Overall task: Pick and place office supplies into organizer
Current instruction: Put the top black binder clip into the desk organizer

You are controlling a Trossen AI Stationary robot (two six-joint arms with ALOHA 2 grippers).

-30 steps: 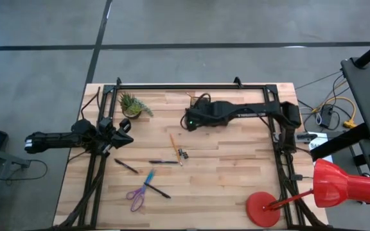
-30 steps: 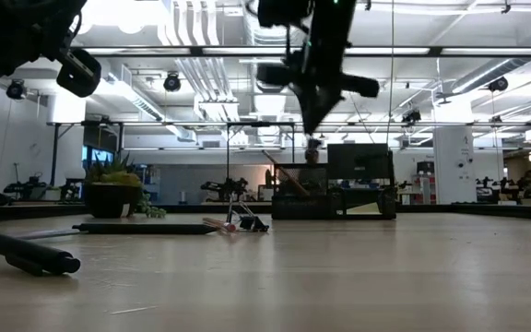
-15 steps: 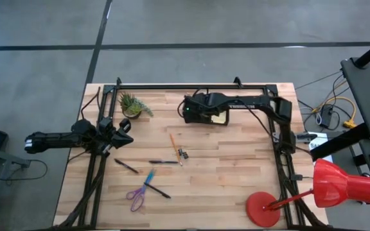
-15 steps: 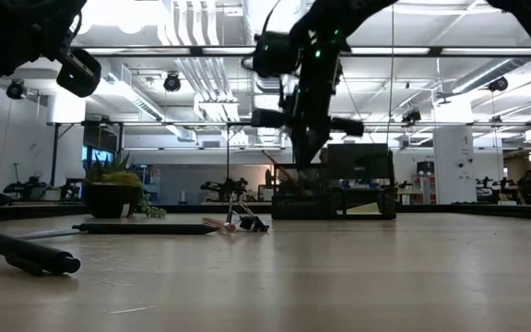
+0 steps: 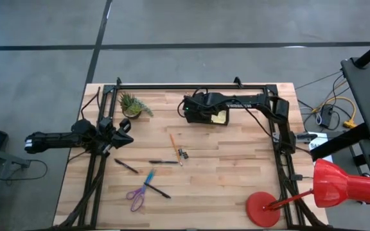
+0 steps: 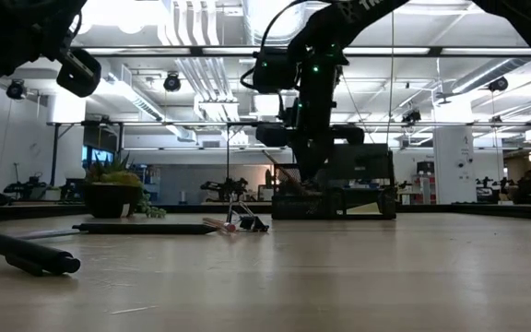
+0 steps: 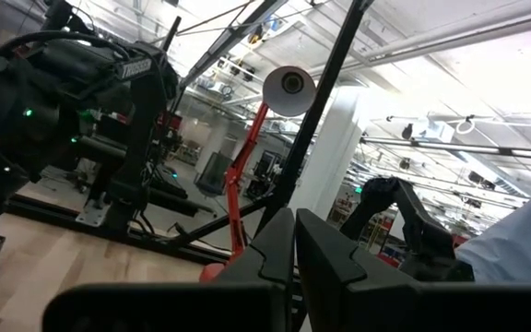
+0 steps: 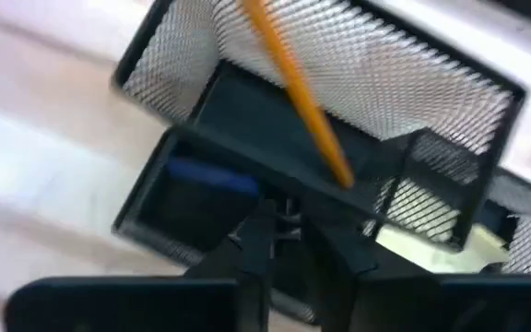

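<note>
The right tool is hanging over the black mesh organizer at the upper centre of the overhead frame, its fingers standing slightly apart and gripping nothing that can be made out. An orange pencil is leaning tilted inside the organizer's taller section, and a yellow sticky pad is showing beside the tool. The left tool is waiting at the left edge of the bench with its fingers pressed together and empty. Lower in the overhead frame, another orange pencil, black pens and purple scissors are lying on the bench, well apart from the organizer.
</note>
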